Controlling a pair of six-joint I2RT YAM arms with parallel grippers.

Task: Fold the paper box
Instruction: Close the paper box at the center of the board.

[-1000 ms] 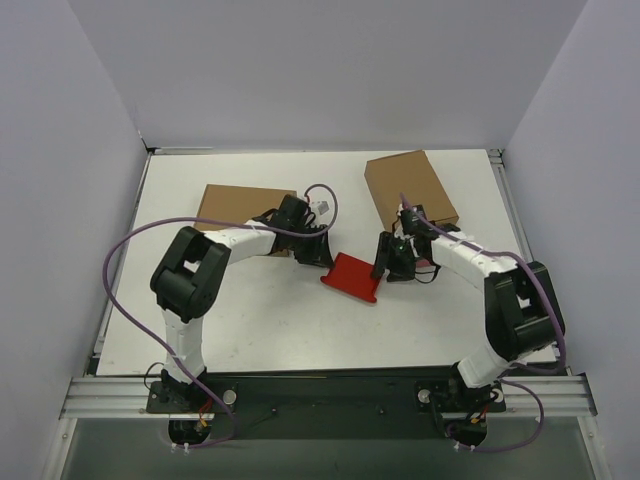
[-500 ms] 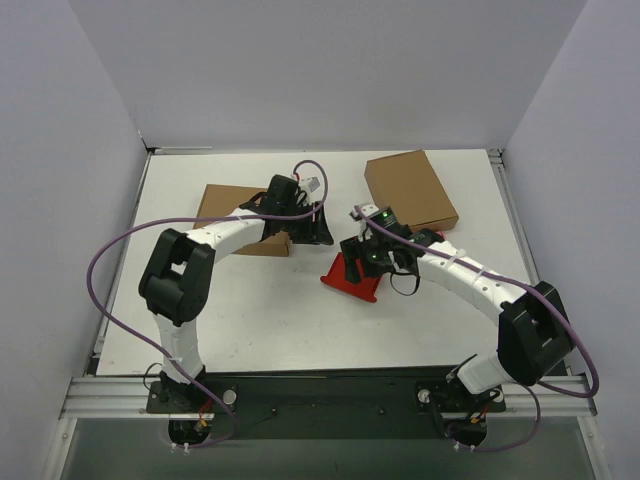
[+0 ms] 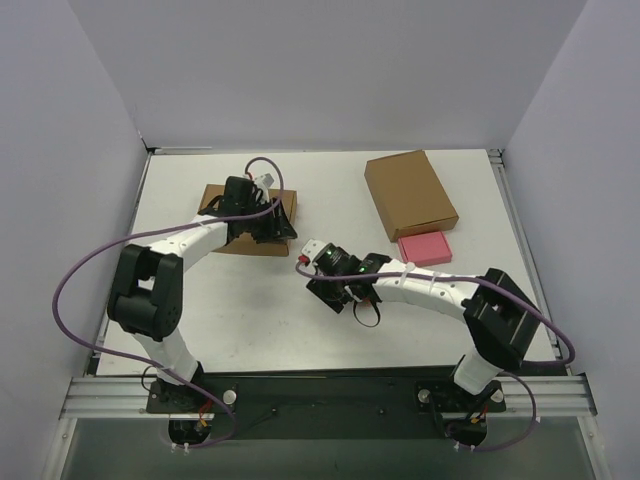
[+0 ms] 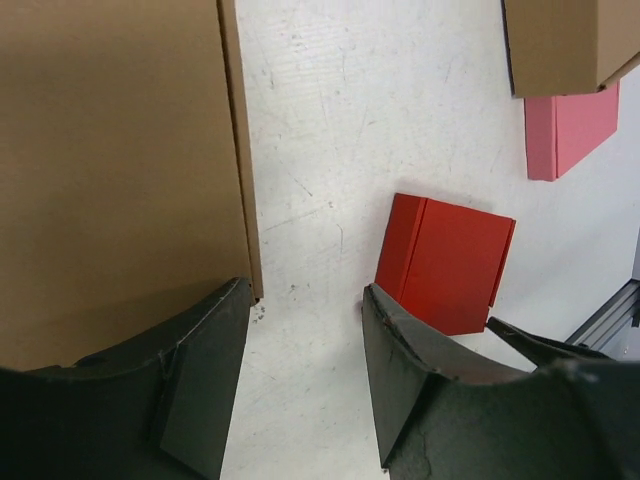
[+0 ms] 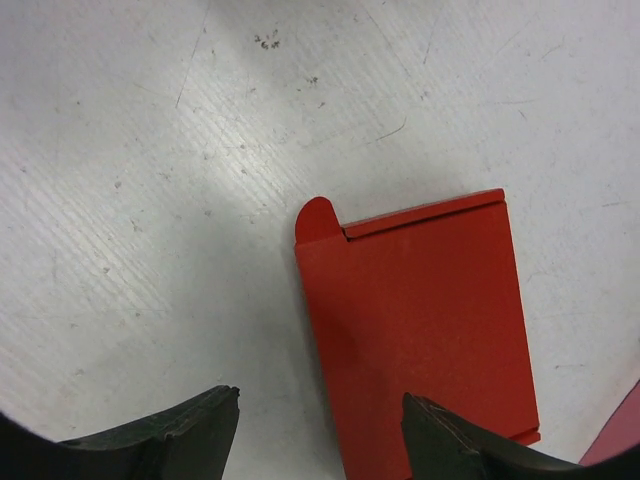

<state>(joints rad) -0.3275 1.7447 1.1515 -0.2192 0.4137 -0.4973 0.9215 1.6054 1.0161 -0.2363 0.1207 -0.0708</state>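
At far left, the larger brown box (image 3: 218, 197): lies flat on the white table (image 3: 250, 320), with the left arm's wrist over its right half.
Left gripper (image 4: 305, 300): jaws stand apart with nothing between them; it hangs over the right edge of that brown box, one finger (image 4: 200, 390) above the cardboard and the other above bare table.
Paper box (image 4: 445, 262): red, lying flat on bare table between the two brown boxes and touching neither; a small rounded tab sticks out at one corner in the right wrist view (image 5: 420, 330). From the top camera it is hidden under the right wrist.
Right gripper (image 5: 320, 398): jaws apart and gripping nothing; it is directly above the paper box, whose near end runs into the gap between the fingers. Contact cannot be told.
Second brown box (image 3: 410, 193): far right, set at an angle.
Pink box (image 3: 425, 248): small, just beside the near edge of the second brown box.
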